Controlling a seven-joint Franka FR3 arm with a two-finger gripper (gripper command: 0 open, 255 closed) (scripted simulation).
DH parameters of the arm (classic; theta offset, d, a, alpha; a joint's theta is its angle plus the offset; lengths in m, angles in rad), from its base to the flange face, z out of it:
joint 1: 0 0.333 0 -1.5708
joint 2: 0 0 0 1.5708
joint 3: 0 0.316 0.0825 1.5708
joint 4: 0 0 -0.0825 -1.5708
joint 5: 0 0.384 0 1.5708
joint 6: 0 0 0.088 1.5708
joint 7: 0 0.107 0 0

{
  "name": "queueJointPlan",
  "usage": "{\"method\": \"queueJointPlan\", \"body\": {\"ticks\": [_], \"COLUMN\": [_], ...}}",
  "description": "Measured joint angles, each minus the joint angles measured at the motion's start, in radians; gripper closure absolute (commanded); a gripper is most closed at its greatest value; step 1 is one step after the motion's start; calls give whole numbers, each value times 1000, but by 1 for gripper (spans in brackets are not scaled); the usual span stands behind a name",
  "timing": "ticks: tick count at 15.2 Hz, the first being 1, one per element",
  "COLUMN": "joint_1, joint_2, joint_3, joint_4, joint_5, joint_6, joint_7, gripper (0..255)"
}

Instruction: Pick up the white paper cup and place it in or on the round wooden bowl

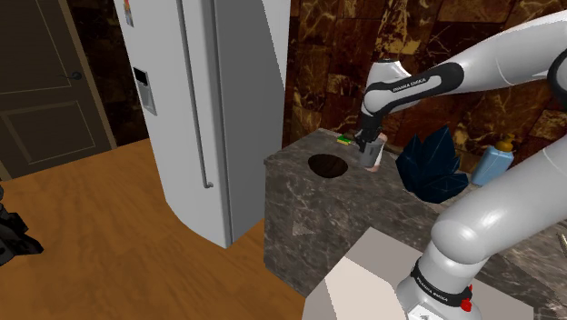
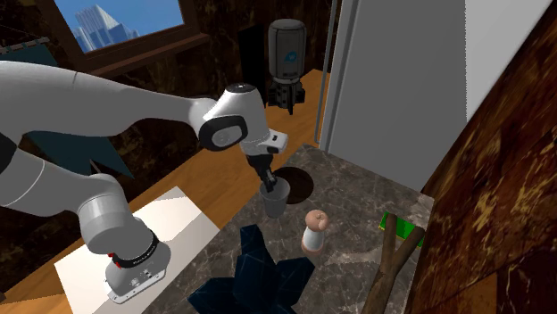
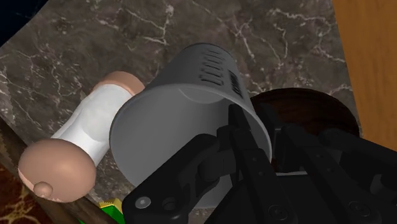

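- One grey paper cup is being grasped by the black gripper. The jaws are clenching on the rim wall, with one finger reaching inside the mouth and the other pressing from outside. This grip is leaving the cup's body hanging free beneath the hand.
- The cup is hanging over the marble counter, just beside the round dark wooden bowl. Whether its base is touching the stone or riding clear of it cannot be told.
- A white bottle with a tan cap is standing close to the cup, on the side away from the bowl. A dark blue leafy ornament and a small green item are sitting farther along the counter.
- In my judgement the grasp is looking complete and the transfer is remaining to be done.
- The next move is calling for a short carry toward the bowl, enough height to clear its rim, and then a release over its hollow.
- The one-wall pinch is posing the main risk, since a thin cup may be flexing or pivoting between the fingers. Any swing away from the bowl is risking a knock against the nearby bottle.
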Motion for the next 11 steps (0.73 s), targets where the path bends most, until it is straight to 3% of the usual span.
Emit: {"method": "queueJointPlan", "body": {"ticks": [6, 11], "joint_1": [9, 54], "joint_2": [-18, 114], "joint_3": [16, 55], "joint_4": [66, 219], "joint_5": [14, 60], "joint_6": [-85, -117], "joint_7": [-2, 44], "gripper": [255, 255]}}
